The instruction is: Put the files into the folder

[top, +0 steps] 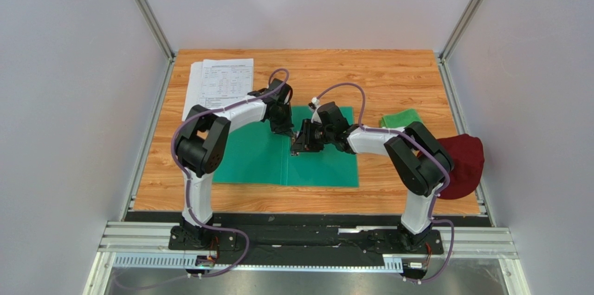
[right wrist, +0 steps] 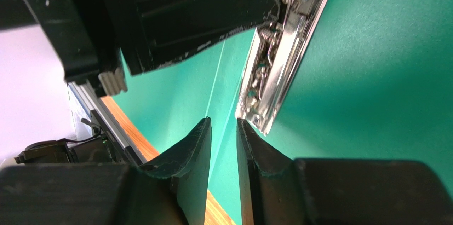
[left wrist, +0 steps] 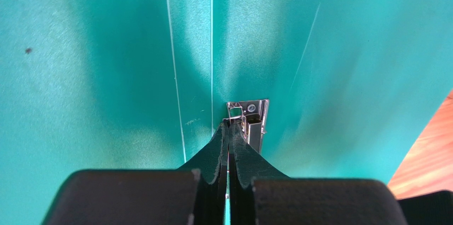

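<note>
While the folder (top: 251, 163) lies open mid-tabletop and the papers (top: 219, 83) sit at the far-left corner, the left gripper (left wrist: 229, 124) is clenched at the metal clip (right wrist: 276, 55), the right gripper (right wrist: 223, 124) parted, empty — best raise that clip fully before fetching sheets.

Folder (top: 251, 163) open flat; files (top: 223, 79) at far-left corner.

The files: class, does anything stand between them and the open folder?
Yes. The left arm reaches across between the files and the folder, and both arms' jaws crowd the metal clip by the folder's spine.
</note>
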{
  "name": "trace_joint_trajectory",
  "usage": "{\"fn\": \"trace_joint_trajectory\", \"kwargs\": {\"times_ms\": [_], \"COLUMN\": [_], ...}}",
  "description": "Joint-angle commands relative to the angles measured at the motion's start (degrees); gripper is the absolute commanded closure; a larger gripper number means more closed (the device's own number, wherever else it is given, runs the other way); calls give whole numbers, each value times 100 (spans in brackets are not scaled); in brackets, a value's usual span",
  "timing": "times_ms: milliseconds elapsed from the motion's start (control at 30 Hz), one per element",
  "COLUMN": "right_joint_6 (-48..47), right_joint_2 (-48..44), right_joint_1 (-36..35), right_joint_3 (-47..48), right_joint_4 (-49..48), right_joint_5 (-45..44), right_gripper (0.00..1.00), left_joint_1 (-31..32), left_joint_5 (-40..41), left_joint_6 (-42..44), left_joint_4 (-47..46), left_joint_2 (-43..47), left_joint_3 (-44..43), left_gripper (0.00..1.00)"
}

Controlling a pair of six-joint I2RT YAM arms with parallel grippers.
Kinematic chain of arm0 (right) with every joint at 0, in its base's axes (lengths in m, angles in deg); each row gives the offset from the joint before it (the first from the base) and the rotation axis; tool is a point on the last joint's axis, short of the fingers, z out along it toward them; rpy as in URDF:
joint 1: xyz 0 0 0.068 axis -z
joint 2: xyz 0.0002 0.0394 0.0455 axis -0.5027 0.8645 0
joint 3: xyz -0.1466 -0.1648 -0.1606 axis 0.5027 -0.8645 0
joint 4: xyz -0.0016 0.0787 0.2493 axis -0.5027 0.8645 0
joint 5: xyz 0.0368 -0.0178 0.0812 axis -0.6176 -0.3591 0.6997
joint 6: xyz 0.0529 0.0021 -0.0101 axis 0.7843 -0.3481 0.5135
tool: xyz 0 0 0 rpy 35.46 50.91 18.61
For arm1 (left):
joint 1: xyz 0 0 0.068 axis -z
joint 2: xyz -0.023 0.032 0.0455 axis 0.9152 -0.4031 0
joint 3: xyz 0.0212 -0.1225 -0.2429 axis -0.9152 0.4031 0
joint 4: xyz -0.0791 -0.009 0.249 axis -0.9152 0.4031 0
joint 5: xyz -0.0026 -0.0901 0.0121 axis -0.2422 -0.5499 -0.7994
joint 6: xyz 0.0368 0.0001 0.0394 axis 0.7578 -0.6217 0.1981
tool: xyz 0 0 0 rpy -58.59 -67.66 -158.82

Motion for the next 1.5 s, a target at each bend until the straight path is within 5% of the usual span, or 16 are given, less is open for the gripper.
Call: {"fn": "trace_joint_trajectory", "kwargs": {"times_ms": [0, 567, 733, 967, 1167, 1467], "right_joint_6": [-50, -156, -164, -296, -384, -376], "right_joint_2": [26, 132, -44, 219, 334, 1203], "right_joint_1": [-10, -150, -150, -150, -168, -765], "right_joint_3": [-24, -270, -420, -157, -51, 1012], "right_joint_4": [-279, -243, -218, 107, 415, 3358], "right_joint_5": [60, -133, -256, -388, -642, -3647], "right_gripper": [73, 73, 78, 99, 100, 100], "left_joint_1": [46, 46, 46, 46, 46, 55], "left_joint_5": [70, 123, 149, 35, -9, -395], "left_joint_6": [-776, -1163, -1155, -1076, -1014, -417], "left_joint_4": [430, 227, 201, 148, 131, 113], "left_joint_2": [27, 309, 326, 291, 282, 63], "left_joint_3": [569, 921, 947, 956, 1009, 886], "left_gripper": [100, 100, 100, 100, 100, 100]}}
